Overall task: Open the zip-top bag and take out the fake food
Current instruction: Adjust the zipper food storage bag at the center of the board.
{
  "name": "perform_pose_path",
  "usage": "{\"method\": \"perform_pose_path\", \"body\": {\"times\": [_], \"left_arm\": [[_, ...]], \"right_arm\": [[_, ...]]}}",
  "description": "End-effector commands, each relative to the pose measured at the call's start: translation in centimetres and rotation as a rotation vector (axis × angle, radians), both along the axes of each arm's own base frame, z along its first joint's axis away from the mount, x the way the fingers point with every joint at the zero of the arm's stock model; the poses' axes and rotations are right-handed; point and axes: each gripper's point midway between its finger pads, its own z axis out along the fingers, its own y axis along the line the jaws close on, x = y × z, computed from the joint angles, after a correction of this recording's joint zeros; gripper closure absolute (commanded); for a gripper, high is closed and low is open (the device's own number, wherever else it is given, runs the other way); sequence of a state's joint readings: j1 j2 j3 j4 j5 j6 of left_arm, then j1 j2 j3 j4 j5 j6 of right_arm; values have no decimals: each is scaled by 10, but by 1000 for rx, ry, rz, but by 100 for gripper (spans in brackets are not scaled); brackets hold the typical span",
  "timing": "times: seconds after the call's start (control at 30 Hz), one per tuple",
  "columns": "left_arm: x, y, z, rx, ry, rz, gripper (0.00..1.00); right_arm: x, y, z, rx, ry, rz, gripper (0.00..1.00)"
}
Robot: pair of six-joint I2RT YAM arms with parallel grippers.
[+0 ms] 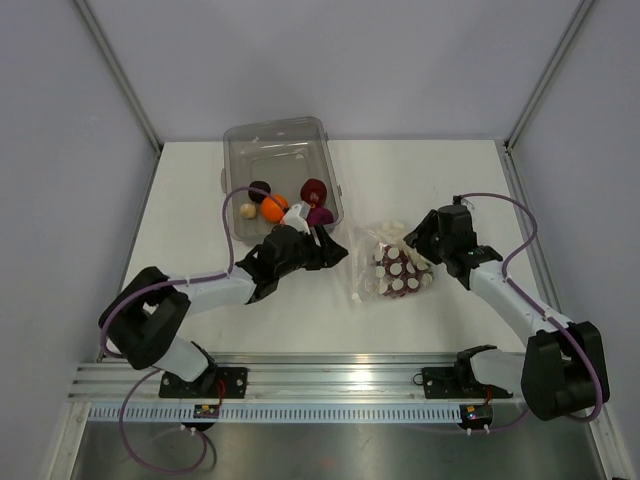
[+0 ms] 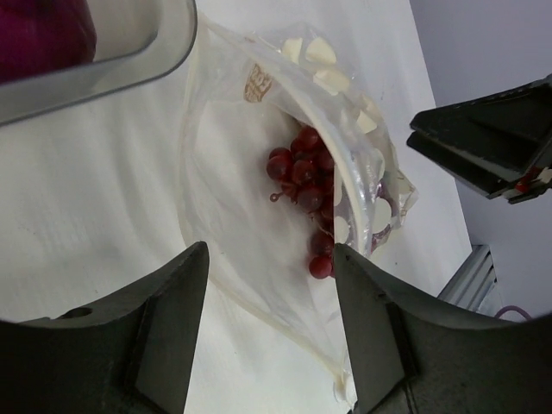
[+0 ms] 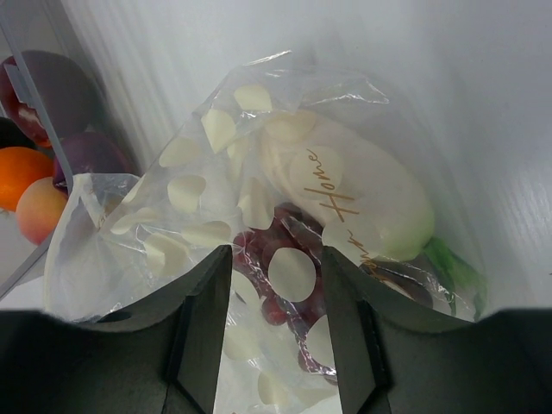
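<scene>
The zip-top bag (image 1: 392, 268), clear with white dots, lies on the table right of centre, its mouth toward the left arm. Inside it are red grapes (image 2: 302, 168) and a white vegetable (image 3: 379, 207). My left gripper (image 1: 325, 245) is open, and the bag's mouth edge (image 2: 285, 319) lies between its fingers. My right gripper (image 1: 425, 245) stands open over the bag's right end, its fingers (image 3: 203, 328) straddling the dotted plastic and the grapes (image 3: 276, 302). Other fake food, an orange (image 1: 272, 208), a dark red piece (image 1: 314, 190) and a purple piece (image 1: 320, 215), sits at the bin's front.
A rigid clear bin (image 1: 275, 150) stands at the back left of the bag; its corner (image 2: 129, 60) is close to the bag's mouth. The right gripper's fingers (image 2: 492, 142) show beyond the bag in the left wrist view.
</scene>
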State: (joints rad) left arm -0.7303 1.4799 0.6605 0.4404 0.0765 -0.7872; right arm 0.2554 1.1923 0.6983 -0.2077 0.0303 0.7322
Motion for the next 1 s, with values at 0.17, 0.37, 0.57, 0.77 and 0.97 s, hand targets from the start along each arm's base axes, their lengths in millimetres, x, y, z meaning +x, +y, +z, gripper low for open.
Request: {"method": "perform_pose_path", "body": {"times": [0.17, 0.37, 0.57, 0.77, 0.97], "left_arm": [[-3, -16, 7, -112, 44, -14, 40], [-3, -24, -1, -107, 74, -46, 46], [-6, -36, -9, -135, 116, -82, 49], [-3, -46, -13, -135, 134, -95, 48], [4, -58, -6, -117, 104, -106, 48]], "right_arm": [[8, -11, 10, -23, -60, -69, 47], [10, -11, 10, -27, -64, -73, 47], [11, -12, 11, -18, -69, -84, 47], [15, -10, 7, -9, -71, -91, 47], [23, -8, 0, -15, -50, -89, 46]]}}
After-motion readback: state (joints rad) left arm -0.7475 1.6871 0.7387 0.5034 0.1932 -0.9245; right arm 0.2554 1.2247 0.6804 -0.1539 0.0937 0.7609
